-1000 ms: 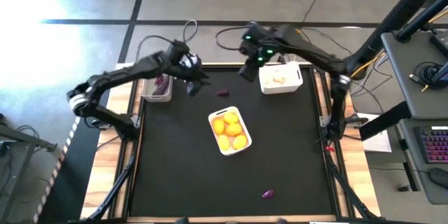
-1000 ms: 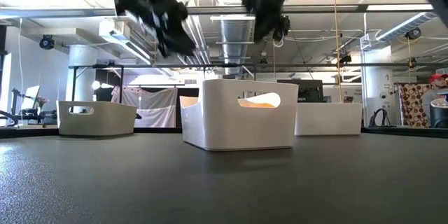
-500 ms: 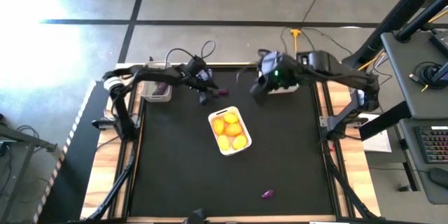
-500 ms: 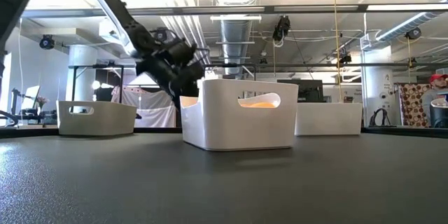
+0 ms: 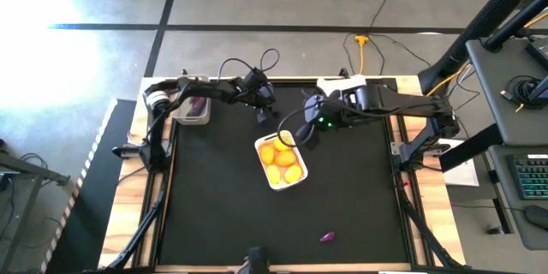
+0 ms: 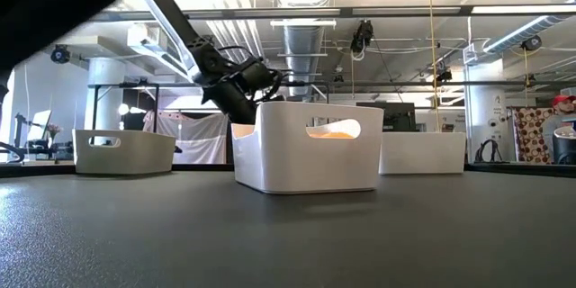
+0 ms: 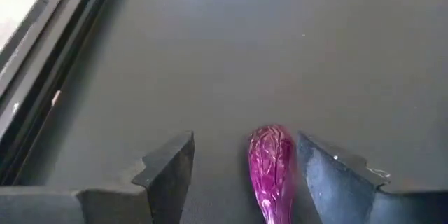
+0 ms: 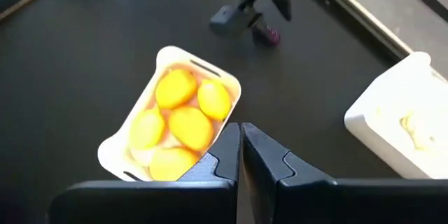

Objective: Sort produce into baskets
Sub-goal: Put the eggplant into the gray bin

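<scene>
A dark purple vegetable (image 7: 269, 171) lies on the black table (image 5: 223, 205) near its far edge. My left gripper (image 7: 241, 147) is open and slants down over it, one finger on each side, touching nothing; the right wrist view shows that gripper (image 8: 252, 7) with the purple piece (image 8: 269, 35) below it. My right gripper (image 8: 240, 147) is shut and empty, high above the far corner of the middle white basket (image 5: 282, 161), which holds several yellow fruits (image 8: 182, 115). A second purple piece (image 5: 328, 237) lies near the front edge.
A grey basket (image 5: 193, 107) with purple pieces stands at the far left. A white basket (image 8: 402, 122) with pale bulbs stands at the far right, partly under my right arm. The table has raised rails (image 5: 163, 180) along its sides. Open black surface lies between the middle basket and the near edge.
My left gripper has come down and moved right from beside the grey basket, and now stands low around the purple vegetable. My right gripper has swung from beside the far right white basket toward the near edge, staying high, and now hangs over the middle basket.
</scene>
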Controlling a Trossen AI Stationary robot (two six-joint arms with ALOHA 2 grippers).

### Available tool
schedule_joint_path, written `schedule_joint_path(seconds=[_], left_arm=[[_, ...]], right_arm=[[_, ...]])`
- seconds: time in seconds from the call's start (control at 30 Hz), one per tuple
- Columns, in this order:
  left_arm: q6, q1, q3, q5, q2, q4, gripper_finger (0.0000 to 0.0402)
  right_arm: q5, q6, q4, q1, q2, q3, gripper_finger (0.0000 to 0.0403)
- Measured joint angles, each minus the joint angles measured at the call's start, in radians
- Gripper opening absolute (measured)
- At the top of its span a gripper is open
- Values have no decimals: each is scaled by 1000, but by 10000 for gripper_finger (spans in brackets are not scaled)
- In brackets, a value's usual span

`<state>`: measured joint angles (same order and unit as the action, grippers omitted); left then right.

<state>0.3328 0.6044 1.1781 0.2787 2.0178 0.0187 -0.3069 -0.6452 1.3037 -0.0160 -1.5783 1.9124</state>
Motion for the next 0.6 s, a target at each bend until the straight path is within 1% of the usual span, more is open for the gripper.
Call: schedule_joint_path(seconds=[0.1,0.23,0.37,0.4,0.5,0.6], left_arm=[[36,0,59,-1,25,-75,236],[103,-2,145,-3,59,-233,235],[147,-10,236,-10,99,-391,225],[151,-13,260,-17,109,-428,220],[144,-29,326,-88,145,-500,196],[121,-42,376,-148,172,-551,159]], right_arm=[[3,-19,0,-11,-2,-26,9],[3,-37,1,-13,1,-51,9],[3,-35,0,-13,3,-62,9],[2,-30,0,-13,4,-63,9],[0,-15,1,-13,4,-62,9],[-1,13,-1,-13,4,-52,9]])
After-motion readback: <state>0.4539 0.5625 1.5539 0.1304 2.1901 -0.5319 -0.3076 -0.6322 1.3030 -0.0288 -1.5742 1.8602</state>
